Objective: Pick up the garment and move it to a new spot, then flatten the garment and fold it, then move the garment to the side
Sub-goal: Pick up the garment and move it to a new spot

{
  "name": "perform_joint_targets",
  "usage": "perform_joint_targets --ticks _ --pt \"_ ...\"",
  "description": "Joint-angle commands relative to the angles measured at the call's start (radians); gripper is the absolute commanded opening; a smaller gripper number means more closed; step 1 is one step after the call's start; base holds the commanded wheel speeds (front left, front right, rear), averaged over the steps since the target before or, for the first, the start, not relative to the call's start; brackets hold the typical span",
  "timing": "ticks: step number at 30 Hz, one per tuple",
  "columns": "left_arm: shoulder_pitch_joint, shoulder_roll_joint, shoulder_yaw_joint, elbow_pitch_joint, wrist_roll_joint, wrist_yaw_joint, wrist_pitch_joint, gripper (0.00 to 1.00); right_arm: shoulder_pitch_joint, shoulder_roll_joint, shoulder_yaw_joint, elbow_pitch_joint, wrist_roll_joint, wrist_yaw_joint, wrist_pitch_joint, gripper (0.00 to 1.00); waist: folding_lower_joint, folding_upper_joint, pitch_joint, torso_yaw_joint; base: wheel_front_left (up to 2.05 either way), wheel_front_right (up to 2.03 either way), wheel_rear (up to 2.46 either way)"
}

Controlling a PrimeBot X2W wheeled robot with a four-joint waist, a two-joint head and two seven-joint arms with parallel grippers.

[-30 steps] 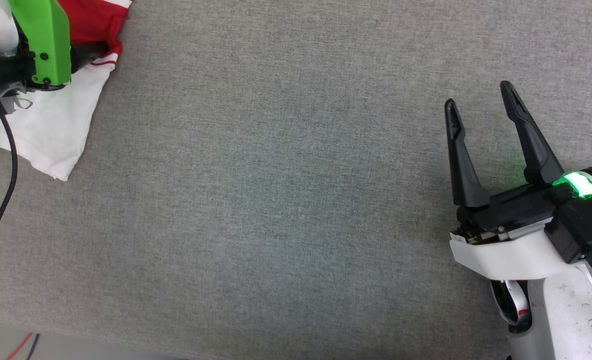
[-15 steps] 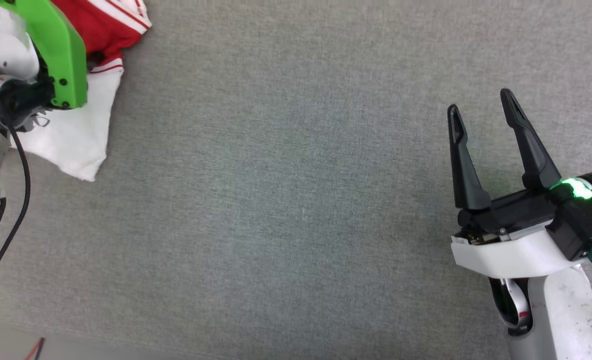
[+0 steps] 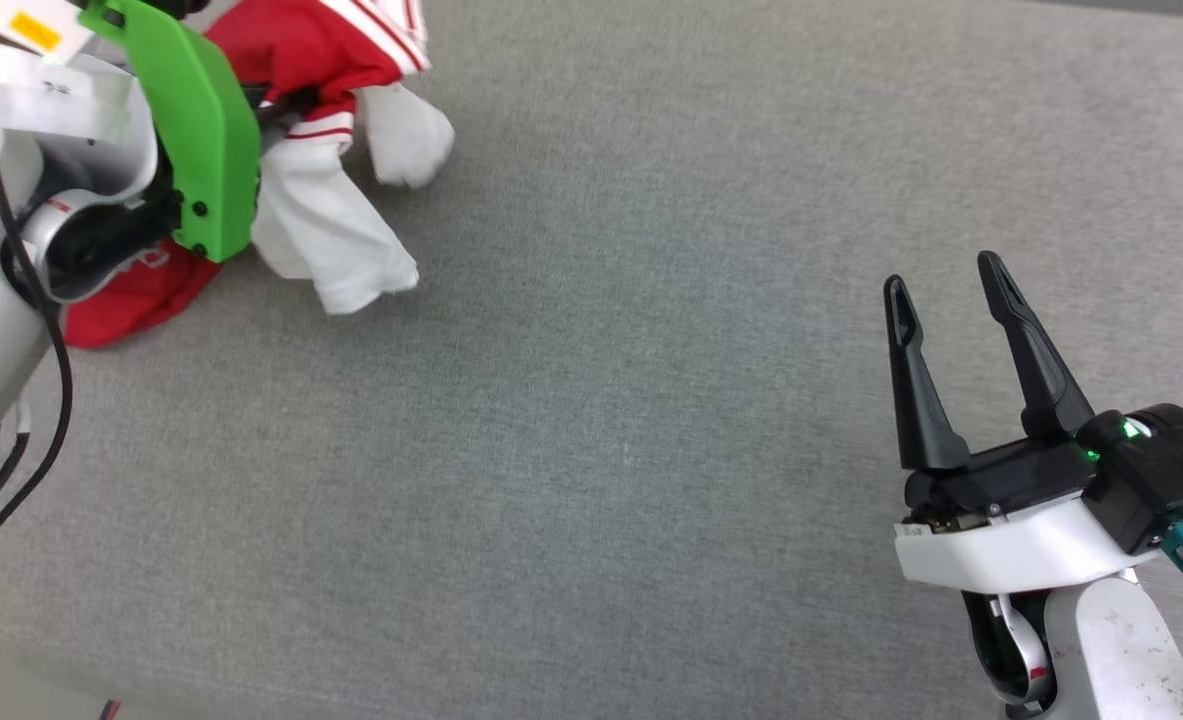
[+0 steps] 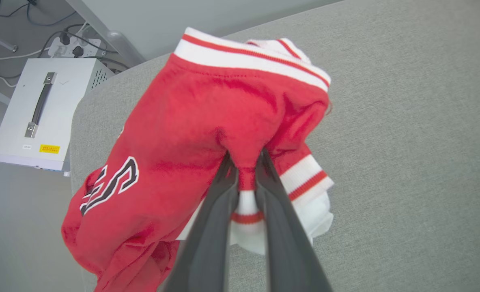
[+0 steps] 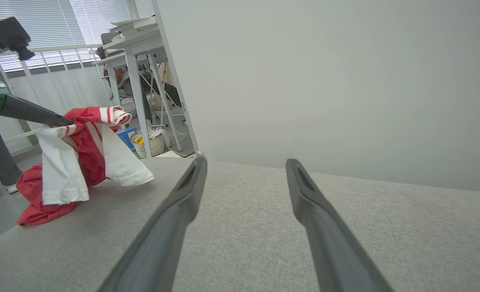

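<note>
Crumpled red garment (image 4: 207, 121), white sleeves (image 3: 331, 235) drooping, clenched in left claw (image 4: 246, 162) (right claw (image 3: 939, 270) splayed, empty).

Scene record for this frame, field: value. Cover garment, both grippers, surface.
garment: red jersey, bunched, white sleeves hanging down
garment position: far left of the grey fabric surface, partly lifted; lower red end seems to touch the surface
left gripper: fingers shut on a red fold of the garment
right gripper: fingers open, holding nothing, low on the right, well apart from the garment
fold state: not flattened, not folded
</note>
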Motion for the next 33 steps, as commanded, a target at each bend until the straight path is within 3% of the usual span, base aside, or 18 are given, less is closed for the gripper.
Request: perform_joint_targets --ticks 1,8,20,28,33 --pt "-0.009 -0.003 -0.010 -0.021 -0.003 -0.002 -0.007 0.00 0.011 -0.003 0.000 0.001 0.011 -0.001 -0.006 1.00 0.0000 0.0063 -0.052 -0.035 0.00 0.00 0.00" --pt "-0.066 -0.063 -0.076 -0.101 0.027 -0.002 -0.026 0.00 0.011 -0.003 -0.007 -0.004 0.046 -0.001 -0.006 1.00 0.0000 0.0063 -0.064 -0.137 0.00 0.00 0.00" --pt "-0.165 -0.259 -0.254 -0.167 0.039 -0.002 -0.103 0.00 0.007 -0.003 -0.057 -0.020 0.100 -0.001 -0.006 1.00 0.0000 0.0063 -0.045 -0.316 0.00 0.00 0.00" --pt "-0.070 -0.316 -0.306 -0.234 0.083 -0.002 -0.079 0.00 0.019 -0.003 -0.138 -0.027 0.141 -0.001 -0.006 1.00 0.0000 0.0063 -0.039 -0.333 0.00 0.00 0.00" --pt "0.140 -0.317 -0.307 -0.263 0.186 -0.002 0.000 0.00 0.018 -0.003 -0.151 -0.017 0.138 -0.001 -0.006 1.00 0.0000 0.0063 -0.030 -0.305 0.00 0.00 0.00"
